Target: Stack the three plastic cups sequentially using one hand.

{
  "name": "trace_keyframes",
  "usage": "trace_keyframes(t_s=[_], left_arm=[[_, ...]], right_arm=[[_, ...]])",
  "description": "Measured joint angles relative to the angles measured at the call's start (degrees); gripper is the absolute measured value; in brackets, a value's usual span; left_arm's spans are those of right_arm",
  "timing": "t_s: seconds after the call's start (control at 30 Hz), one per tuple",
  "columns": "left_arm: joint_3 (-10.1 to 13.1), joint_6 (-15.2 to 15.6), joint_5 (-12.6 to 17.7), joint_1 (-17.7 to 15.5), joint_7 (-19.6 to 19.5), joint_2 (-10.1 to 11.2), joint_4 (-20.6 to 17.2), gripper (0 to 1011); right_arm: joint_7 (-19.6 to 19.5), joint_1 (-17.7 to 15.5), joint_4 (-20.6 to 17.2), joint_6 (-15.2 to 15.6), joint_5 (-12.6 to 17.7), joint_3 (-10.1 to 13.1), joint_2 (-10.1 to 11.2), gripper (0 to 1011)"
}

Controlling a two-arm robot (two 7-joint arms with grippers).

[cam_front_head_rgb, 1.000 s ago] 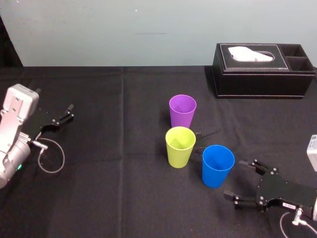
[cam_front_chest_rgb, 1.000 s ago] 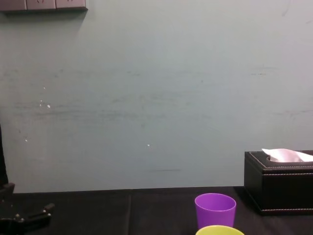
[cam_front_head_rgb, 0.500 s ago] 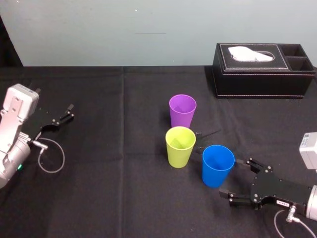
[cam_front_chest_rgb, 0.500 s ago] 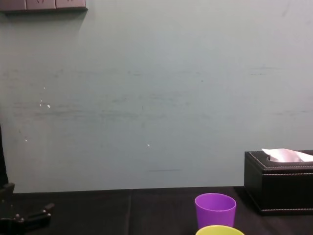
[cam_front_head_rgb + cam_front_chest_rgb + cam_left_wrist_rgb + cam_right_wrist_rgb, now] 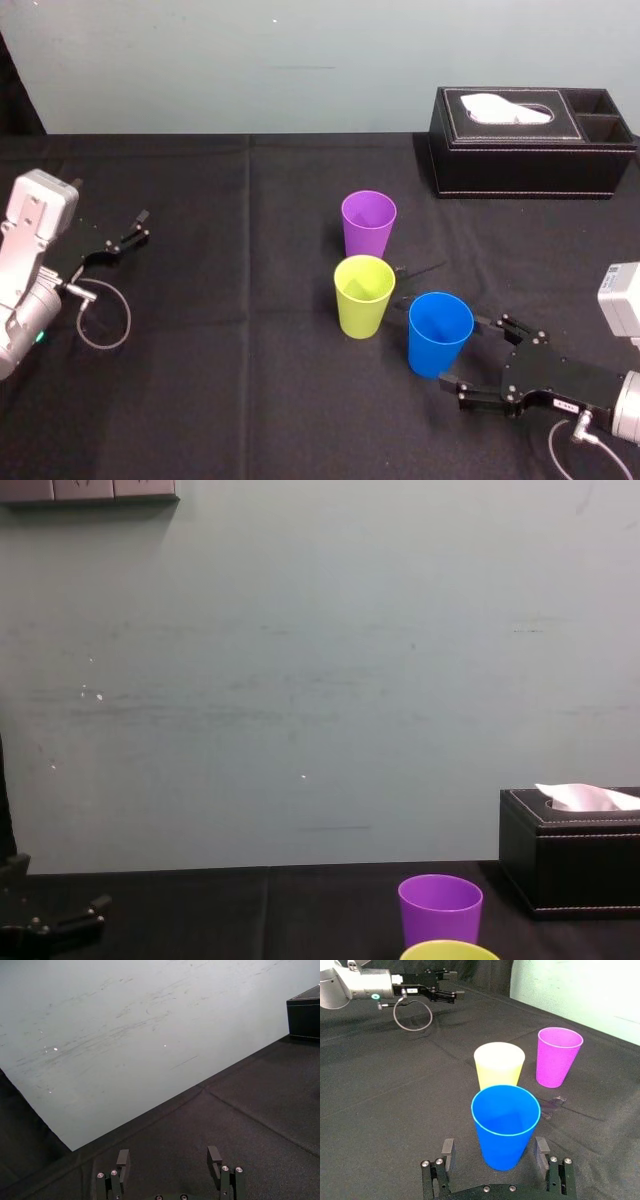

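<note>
Blue cup [image 5: 440,335] near the middle of the worktop [image 5: 250,400], right gripper [image 5: 473,352] spread open beside it; off-centre squeeze might knock it into yellow-green cup [image 5: 363,296].

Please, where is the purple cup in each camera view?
Head view: purple cup at centre, just behind the yellow-green cup.
Chest view: purple cup at bottom, right of centre, behind the yellow-green cup.
Right wrist view: purple cup beyond the blue cup, beside the yellow-green cup.
Left wrist view: black cloth, wall, tissue box corner.
Shared landmark: the yellow-green cup.
</note>
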Motion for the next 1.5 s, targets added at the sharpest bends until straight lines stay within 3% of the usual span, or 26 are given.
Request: trace_keyframes(t_s=[0.87,1.5], left_arm=[[0.0,0.0,0.0,0.0,0.0,0.0,0.0,1011],[0.0,0.0,0.0,0.0,0.0,0.0,0.0,1011]], right_arm=[[-0.4,2.9,1.0,2.1,-0.2,-1.8,-1.9,1002],[-2.7,2.3,0.6,2.7,-0.8,-0.9,-2.6,1002]])
